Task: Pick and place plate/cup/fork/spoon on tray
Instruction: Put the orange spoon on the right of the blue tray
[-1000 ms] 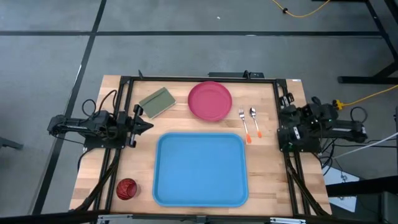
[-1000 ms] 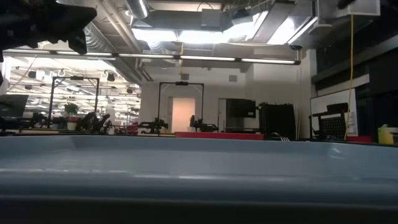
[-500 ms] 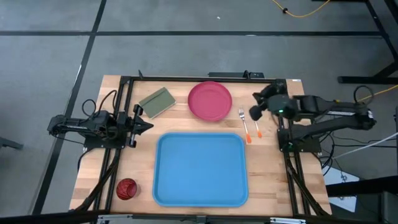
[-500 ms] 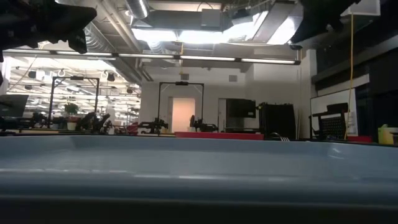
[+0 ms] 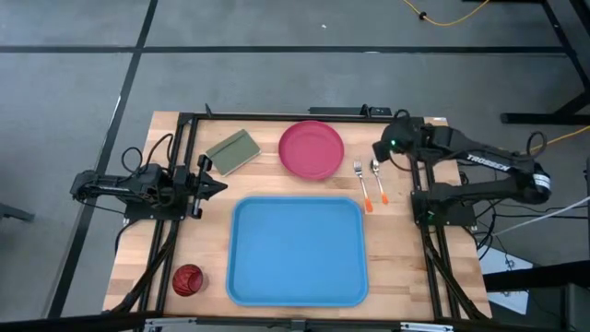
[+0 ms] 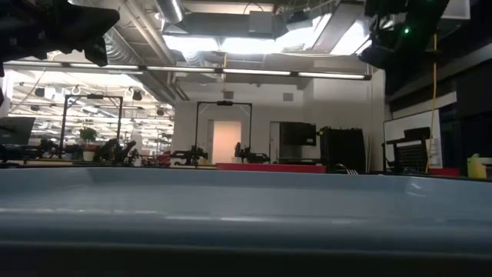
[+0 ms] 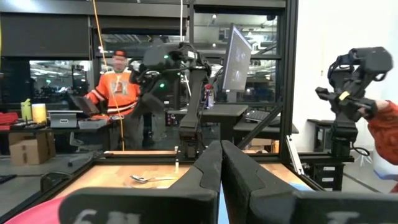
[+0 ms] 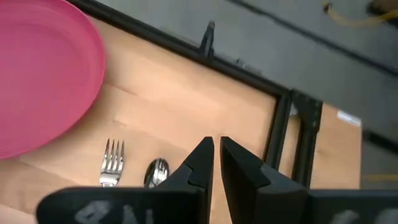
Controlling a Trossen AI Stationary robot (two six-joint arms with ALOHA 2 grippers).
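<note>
Nothing sits on the blue tray (image 5: 297, 251) yet, so the job looks to be at its very start, with the right arm reaching out for a first pick; the right gripper (image 5: 383, 150) hangs above the far right part of the table, at about one o'clock from the tray, just beyond the bowl of the spoon (image 5: 378, 178); its two dark fingers (image 8: 200, 163) are nearly together, only a thin slit between them, and they hold nothing and touch nothing; in its wrist view the fork tines and the spoon bowl lie on the wood just beside the fingertips; the fork (image 5: 362, 183), orange-handled, lies beside the spoon, both pointing toward twelve o'clock; the pink plate (image 5: 312, 149) sits at twelve o'clock from the tray, the dark red cup (image 5: 188, 279) at about eight o'clock near the table corner; I judge the next move needs the fingers parted, then lowered over the spoon or fork; the left gripper (image 5: 210, 182) waits at nine to ten o'clock, fingers pressed together, empty.
</note>
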